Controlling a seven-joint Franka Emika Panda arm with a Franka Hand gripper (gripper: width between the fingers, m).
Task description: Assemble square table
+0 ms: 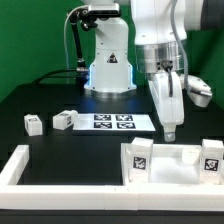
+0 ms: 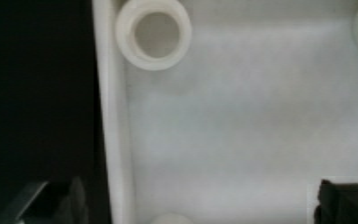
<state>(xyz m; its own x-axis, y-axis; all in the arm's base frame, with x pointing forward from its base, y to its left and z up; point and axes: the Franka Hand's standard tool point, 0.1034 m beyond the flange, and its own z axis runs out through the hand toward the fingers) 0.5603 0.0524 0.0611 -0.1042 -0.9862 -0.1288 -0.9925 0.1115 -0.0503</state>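
Note:
The square table's white slab (image 1: 172, 164) lies at the front on the exterior view's right. Two tagged white blocks (image 1: 140, 157) (image 1: 210, 159) stand up at its near corners. My gripper (image 1: 170, 128) hangs open just above the slab's far edge, holding nothing. In the wrist view the slab (image 2: 229, 110) fills most of the picture, with a round corner socket (image 2: 155, 35) and its raised rim (image 2: 108, 110). My gripper (image 2: 202, 205) is open: one finger (image 2: 60, 200) is over the dark table outside the rim, the other finger (image 2: 345, 200) over the slab. Two small leg blocks (image 1: 33, 123) (image 1: 62, 119) lie apart on the exterior view's left.
The marker board (image 1: 110, 121) lies flat in front of the robot's base (image 1: 108, 60). Long white border bars (image 1: 22, 165) run along the front and the exterior view's left of the black table.

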